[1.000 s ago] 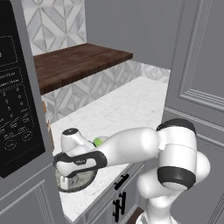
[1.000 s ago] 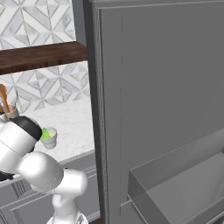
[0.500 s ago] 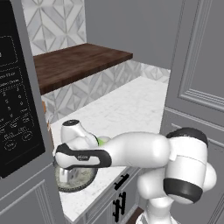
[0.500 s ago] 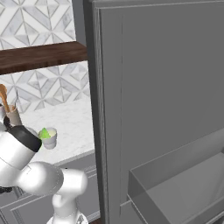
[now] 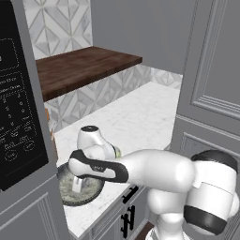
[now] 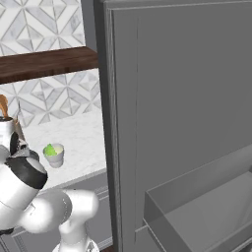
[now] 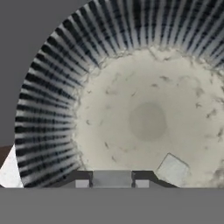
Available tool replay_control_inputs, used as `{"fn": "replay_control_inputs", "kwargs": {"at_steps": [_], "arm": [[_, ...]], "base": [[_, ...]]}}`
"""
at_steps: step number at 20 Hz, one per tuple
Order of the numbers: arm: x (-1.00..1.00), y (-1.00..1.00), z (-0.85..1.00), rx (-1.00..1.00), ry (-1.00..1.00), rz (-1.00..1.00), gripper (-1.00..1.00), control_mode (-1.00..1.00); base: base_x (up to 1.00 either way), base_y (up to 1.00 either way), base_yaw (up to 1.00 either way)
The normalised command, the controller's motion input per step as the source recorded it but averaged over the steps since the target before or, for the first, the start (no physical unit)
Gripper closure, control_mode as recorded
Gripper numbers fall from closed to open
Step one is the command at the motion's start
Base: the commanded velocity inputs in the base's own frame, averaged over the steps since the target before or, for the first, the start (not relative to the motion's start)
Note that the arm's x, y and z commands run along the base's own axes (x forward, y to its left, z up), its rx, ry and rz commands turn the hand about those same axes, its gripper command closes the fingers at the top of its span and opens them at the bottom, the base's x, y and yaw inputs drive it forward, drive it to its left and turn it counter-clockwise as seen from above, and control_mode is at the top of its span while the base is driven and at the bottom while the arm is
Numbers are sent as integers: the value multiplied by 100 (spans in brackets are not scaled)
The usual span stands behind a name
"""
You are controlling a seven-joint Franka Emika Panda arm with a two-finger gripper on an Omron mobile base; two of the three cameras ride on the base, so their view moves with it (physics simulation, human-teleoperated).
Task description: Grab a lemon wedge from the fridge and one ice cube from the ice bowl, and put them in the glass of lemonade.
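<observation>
The ice bowl [image 5: 93, 194] sits at the counter's front left corner, dark outside and speckled pale inside [image 7: 144, 118]. My gripper [image 5: 78, 183] reaches down into it. In the hand view the gripper [image 7: 111, 179] is shut on a pale grey ice cube [image 7: 111, 177] between its tips. A second ice cube [image 7: 172, 169] lies loose on the bowl floor just to the right. The glass of lemonade [image 6: 53, 154] stands behind the bowl, with the yellow-green lemon wedge [image 6: 49, 149] in it. The fridge [image 6: 177, 123] door stands open on the right.
A black microwave [image 5: 16, 122] hangs close on the left, above the bowl. A dark wooden shelf [image 5: 84, 65] runs over the white marble counter [image 5: 136, 122]. A utensil holder [image 6: 5, 123] stands at the far left. The fridge door has a bin on its inside.
The arm has sunk and swung right, so the glass shows in full from the right side. The hand stays over the bowl and the jaws have closed on an ice cube.
</observation>
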Motion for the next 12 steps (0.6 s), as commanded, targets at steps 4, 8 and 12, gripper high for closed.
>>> {"fn": "replay_control_inputs", "kwargs": {"at_steps": [4, 8, 12], "arm": [[-1, -4, 8, 4, -2, 0, 100, -100], [0, 0, 90, -8, 0, -2, 100, -100], [4, -7, 100, -17, 0, -4, 100, -100]], "base": [[0, 0, 0], [0, 0, 0], [0, 0, 0]]}}
